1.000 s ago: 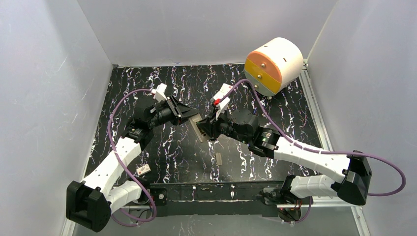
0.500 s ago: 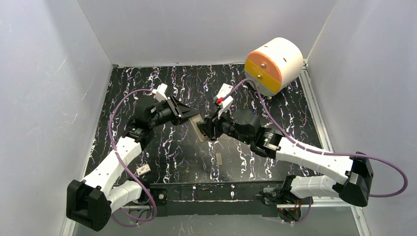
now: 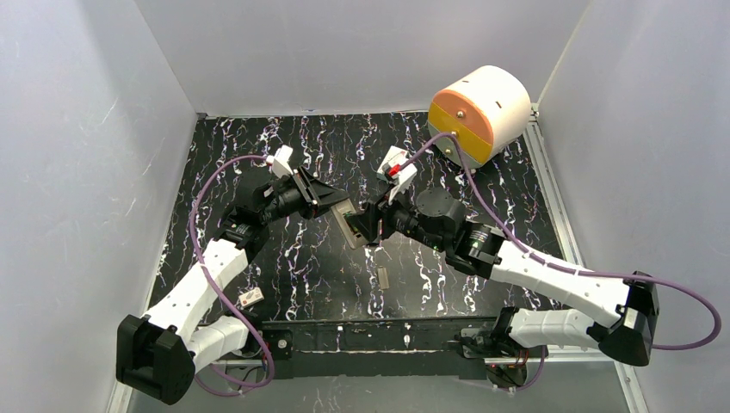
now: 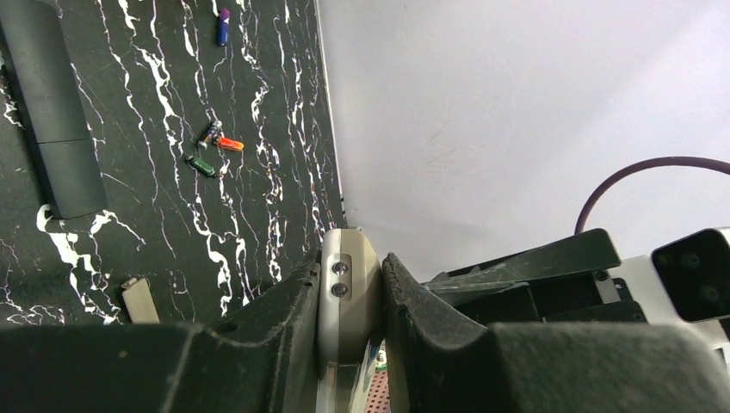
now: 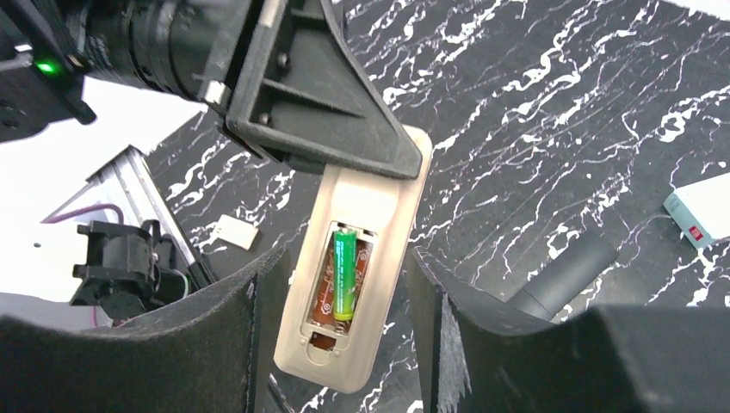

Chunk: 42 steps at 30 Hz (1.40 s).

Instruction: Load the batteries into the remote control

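White-orange drum rear right; black bar; beige strip, maybe lid.

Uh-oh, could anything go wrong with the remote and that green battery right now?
Maybe. The left gripper pinches the remote control by one end only, in mid-air, so a nudge could twist it loose. The green battery lies in the uncovered bay. The open right gripper sits close on both sides and might knock it out.

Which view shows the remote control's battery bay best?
The right wrist view: the remote control faces it, bay open, one green battery inside. The left wrist view shows only its narrow end; the top view, a small beige shape.
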Each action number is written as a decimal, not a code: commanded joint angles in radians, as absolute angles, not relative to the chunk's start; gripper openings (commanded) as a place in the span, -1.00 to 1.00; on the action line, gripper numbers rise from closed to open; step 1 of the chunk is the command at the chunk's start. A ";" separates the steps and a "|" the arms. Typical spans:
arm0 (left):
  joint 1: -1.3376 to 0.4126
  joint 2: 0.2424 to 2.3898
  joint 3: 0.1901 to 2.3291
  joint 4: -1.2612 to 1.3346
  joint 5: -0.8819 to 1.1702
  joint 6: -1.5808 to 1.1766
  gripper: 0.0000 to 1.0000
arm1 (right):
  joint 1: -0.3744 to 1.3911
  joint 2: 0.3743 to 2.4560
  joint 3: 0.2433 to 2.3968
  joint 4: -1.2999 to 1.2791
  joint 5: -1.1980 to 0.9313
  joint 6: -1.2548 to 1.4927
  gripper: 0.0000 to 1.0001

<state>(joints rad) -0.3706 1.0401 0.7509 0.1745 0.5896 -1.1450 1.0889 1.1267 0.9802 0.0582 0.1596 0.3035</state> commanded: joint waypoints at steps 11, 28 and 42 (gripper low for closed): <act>-0.377 1.040 0.808 0.179 0.622 -1.141 -1.00 | 1.089 1.165 1.001 0.002 0.150 0.248 0.04; -0.376 1.042 0.811 0.179 0.621 -1.136 -1.00 | 1.089 1.169 0.963 0.015 0.130 0.235 -0.18; -0.376 1.043 0.805 0.179 0.605 -1.107 -1.00 | 1.089 1.123 0.996 0.036 0.139 0.285 0.32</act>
